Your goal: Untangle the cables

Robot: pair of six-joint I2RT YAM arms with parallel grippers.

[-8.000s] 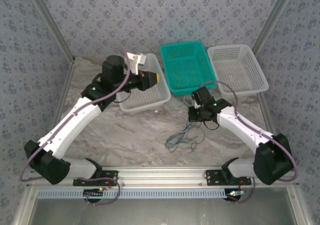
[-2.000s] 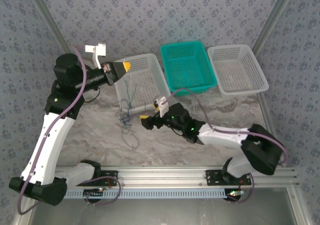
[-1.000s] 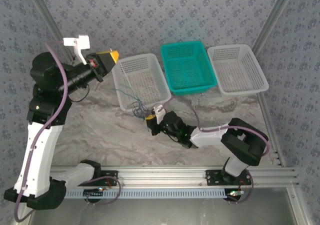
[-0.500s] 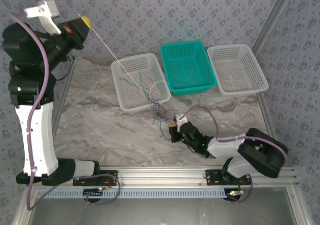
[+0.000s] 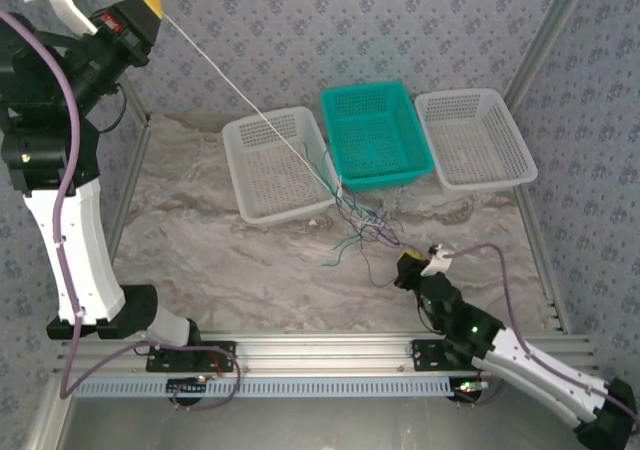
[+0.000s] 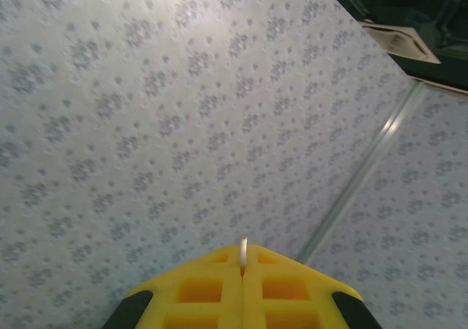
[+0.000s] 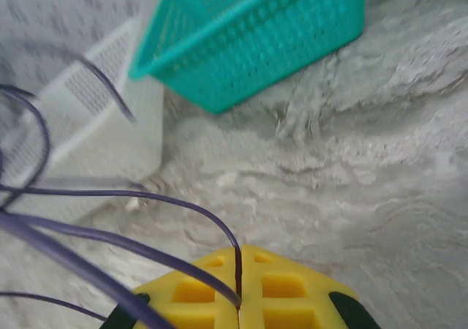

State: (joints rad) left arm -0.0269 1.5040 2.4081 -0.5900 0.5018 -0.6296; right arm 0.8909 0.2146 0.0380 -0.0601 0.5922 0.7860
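Bunching nr teal basket (image 5: 376,181), tangled cables (image 5: 361,232)

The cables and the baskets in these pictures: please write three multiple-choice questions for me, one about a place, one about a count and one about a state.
1. Where is the tangle of cables, relative to the teal basket?
A. inside it
B. in the air in front of it
C. behind it

2. How many baskets stand on the table?
A. one
B. two
C. three

3. What is the state of the left gripper?
A. shut on a whitish cable pulled taut
B. open, holding nothing
C. shut on a basket rim

1 B: the loops hang in the air before the basket.
2 C: the left white basket and the right white basket flank the teal one.
3 A: the left wrist view shows the cable between closed fingers.
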